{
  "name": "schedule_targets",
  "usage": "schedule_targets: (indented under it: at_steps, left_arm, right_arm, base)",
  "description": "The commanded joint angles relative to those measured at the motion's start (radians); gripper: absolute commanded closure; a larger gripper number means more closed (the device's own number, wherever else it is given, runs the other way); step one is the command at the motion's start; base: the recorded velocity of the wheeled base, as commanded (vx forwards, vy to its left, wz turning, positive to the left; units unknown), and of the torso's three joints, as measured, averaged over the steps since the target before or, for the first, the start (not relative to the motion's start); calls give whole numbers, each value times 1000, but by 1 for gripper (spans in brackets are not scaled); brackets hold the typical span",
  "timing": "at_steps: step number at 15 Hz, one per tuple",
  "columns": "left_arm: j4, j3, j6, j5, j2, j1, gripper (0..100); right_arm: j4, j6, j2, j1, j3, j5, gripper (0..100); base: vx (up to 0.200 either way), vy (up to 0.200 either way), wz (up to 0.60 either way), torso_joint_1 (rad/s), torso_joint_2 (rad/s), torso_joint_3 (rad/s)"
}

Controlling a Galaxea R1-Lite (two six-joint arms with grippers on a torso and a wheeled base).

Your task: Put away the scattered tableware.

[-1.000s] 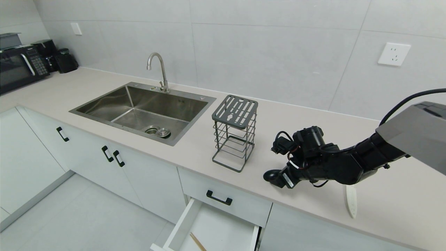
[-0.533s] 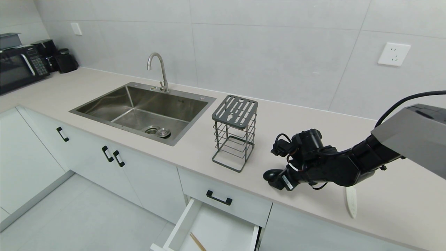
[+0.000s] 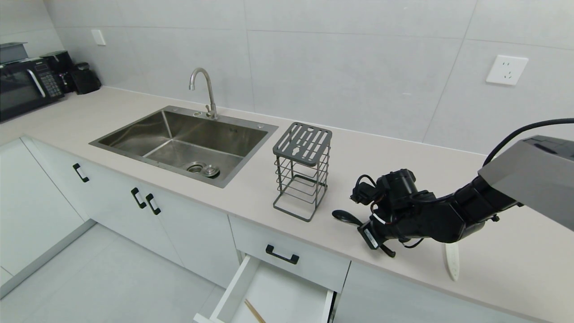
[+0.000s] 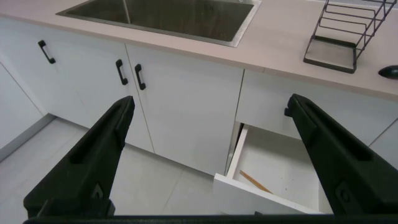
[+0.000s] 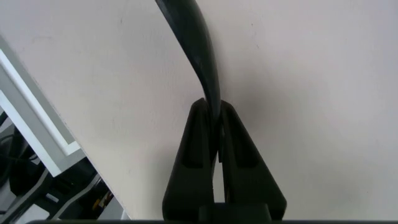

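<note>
Black long-handled spoon (image 3: 344,216) at lower right of centre, bowl low over the beige stone countertop (image 3: 251,188): what could go wrong?

It could swivel or slip free before reaching the open white drawer (image 3: 273,291) at bottom centre, since only its thin, smooth handle is gripped.

And the right claw (image 5: 214,107)?

Pinched fully closed on that handle, fingertips pressing either side.

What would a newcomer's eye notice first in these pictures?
The black spoon, pinched in the shut jaws of the right gripper, lies low at the counter, just right of the wire rack. Below the counter edge, a drawer stands open with a wooden stick inside.
</note>
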Motion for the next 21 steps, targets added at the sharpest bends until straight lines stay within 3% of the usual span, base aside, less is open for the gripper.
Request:
schedule_targets:
  at_steps: [1,18,21]
  left_arm:
    - [0,0,0,-1,1,0,0]
    - [0,0,0,-1,1,0,0]
    - [0,0,0,1,1,0,0]
  right_arm:
    - [1,-2,3,0,-3,0,100]
    - [-3,-20,-84,29,62,1,100]
    - [-3,-12,-110,95,88,29,100]
  base:
    - [0,0,0,0,0,0]
    - [0,0,0,0,0,0]
    - [0,0,0,0,0,0]
